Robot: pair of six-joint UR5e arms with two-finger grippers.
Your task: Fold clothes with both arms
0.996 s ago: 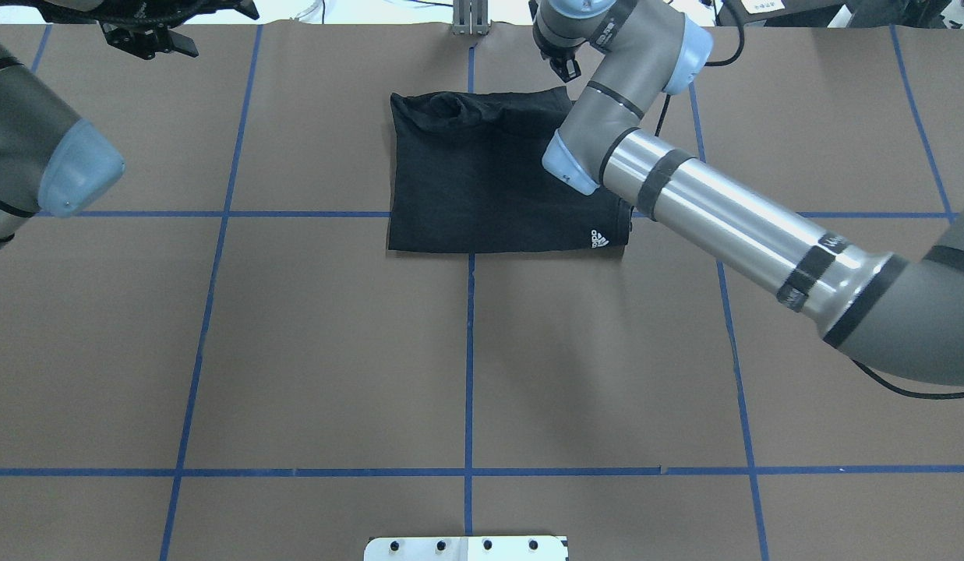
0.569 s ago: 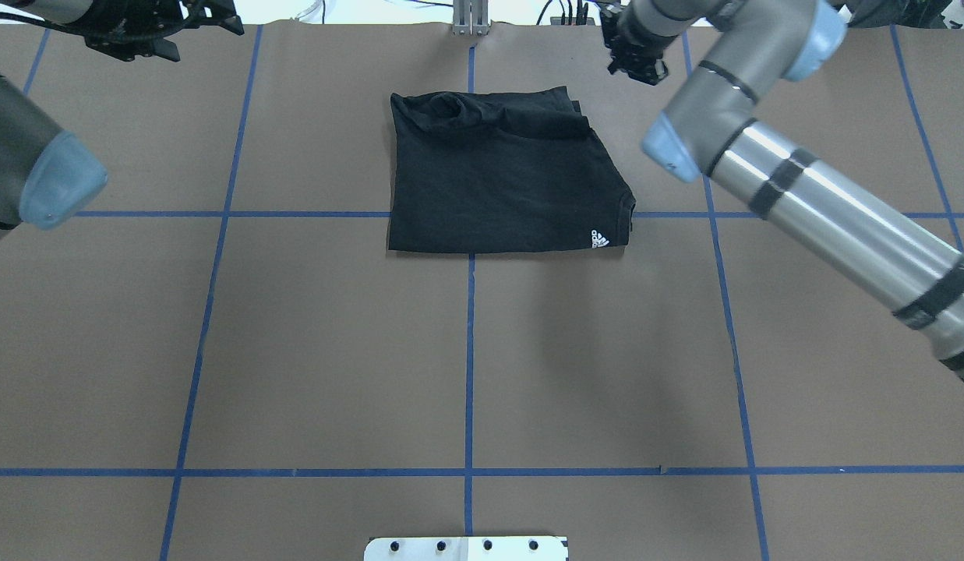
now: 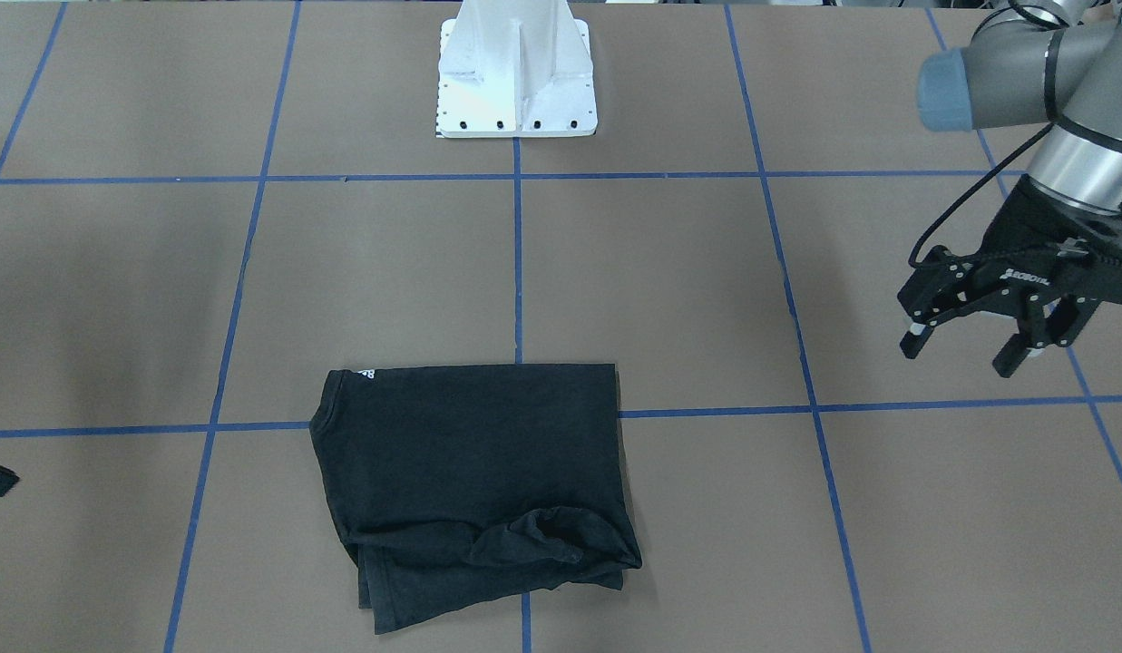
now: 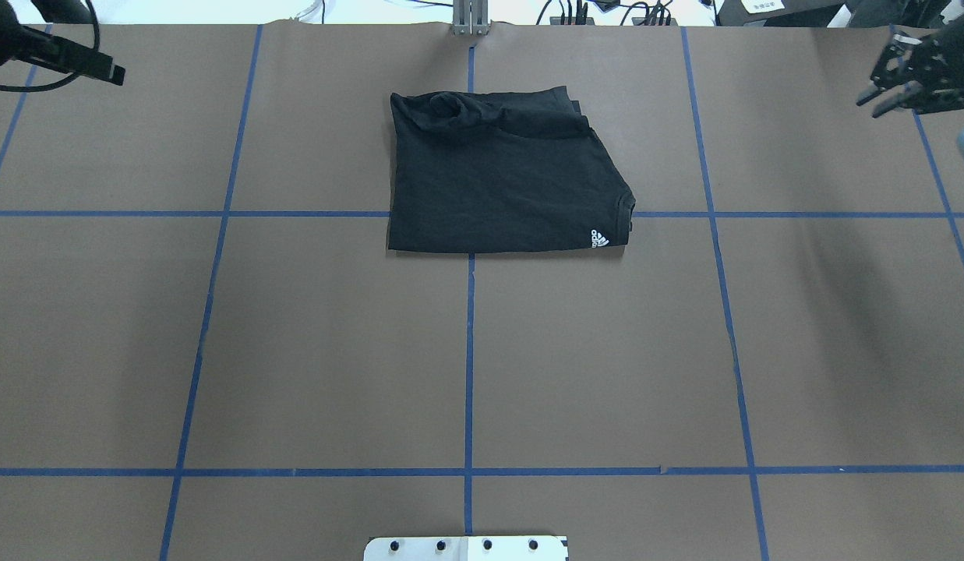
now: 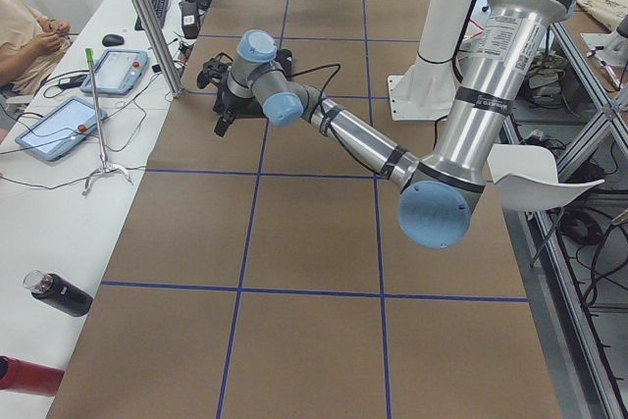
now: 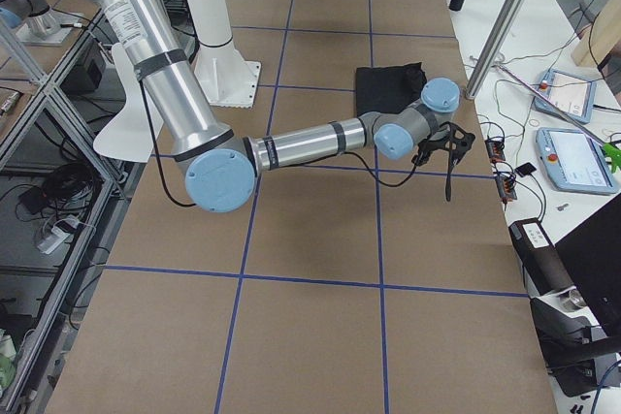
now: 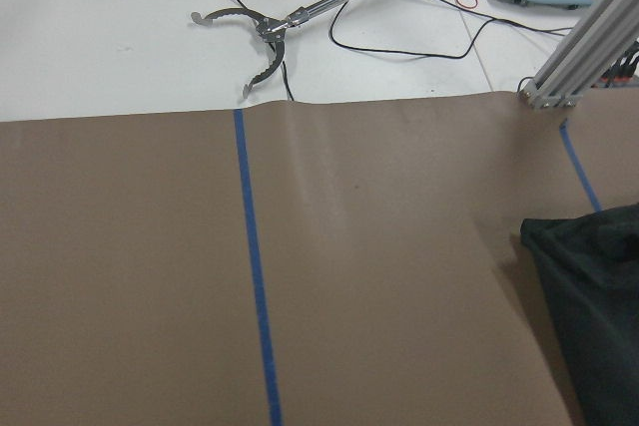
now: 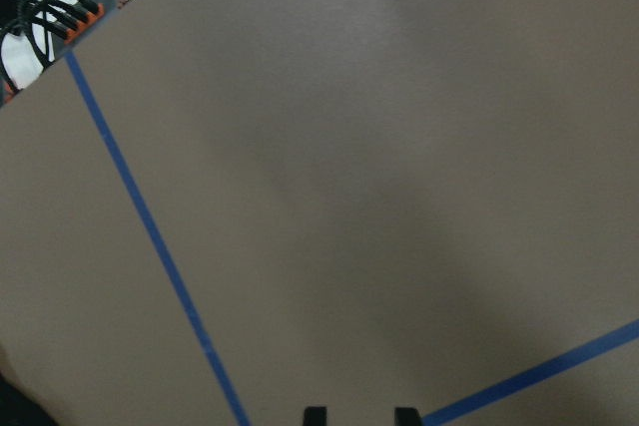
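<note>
1. While my left gripper [image 3: 960, 354] hangs released, it grasps nothing.
2. My right gripper [image 4: 870, 107] is barely open, empty.
3. The folded black T-shirt [image 4: 497, 187] lies on the table [image 4: 294, 351], well apart from both.

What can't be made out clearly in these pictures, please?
T-shirt: its folded-under side, hidden beneath the top layer in every view.
Right gripper: front-facing view, left edge cuts off all but a tip.
Left gripper: overhead view, top-left corner cuts most off.
</note>
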